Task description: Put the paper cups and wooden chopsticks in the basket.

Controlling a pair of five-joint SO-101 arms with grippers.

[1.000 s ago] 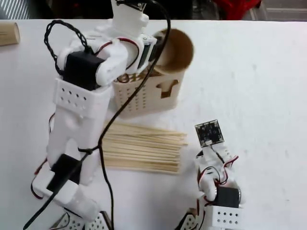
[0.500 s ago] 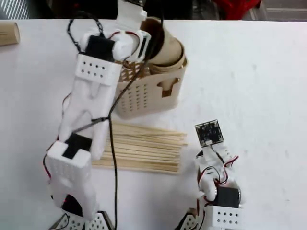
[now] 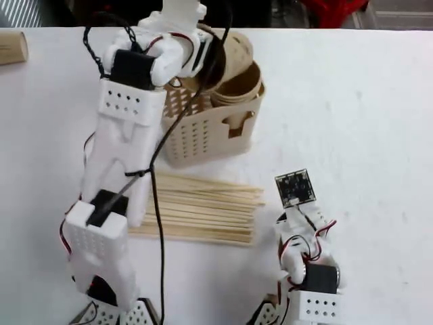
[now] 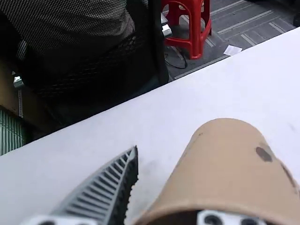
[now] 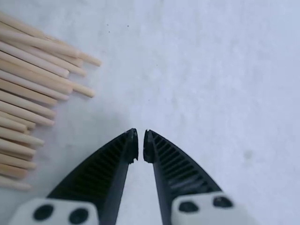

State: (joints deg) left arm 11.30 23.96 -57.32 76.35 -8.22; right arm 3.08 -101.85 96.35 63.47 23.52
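Note:
My left gripper (image 4: pixel 164 161) is shut on the rim of a brown paper cup (image 4: pixel 229 168); one ribbed finger (image 4: pixel 110 190) lies along its outside wall and the other is hidden by the cup. From above, that cup (image 3: pixel 237 49) is tilted over the beige perforated basket (image 3: pixel 203 135), on top of other cups (image 3: pixel 238 89) nested inside. A bundle of wooden chopsticks (image 3: pixel 199 206) lies flat on the table in front of the basket. My right gripper (image 5: pixel 139 137) is shut and empty, low over the table just beyond the chopstick tips (image 5: pixel 37 79).
Another paper cup (image 3: pixel 12 47) lies on its side at the far left edge of the white table (image 3: pixel 352 122). The right arm (image 3: pixel 308 271) sits folded at the near edge. A chair and a red stool (image 4: pixel 185 21) stand beyond the table.
The left arm stretched toward the back and lowered its cup from above the basket's far corner onto the cups inside. The right arm stayed still.

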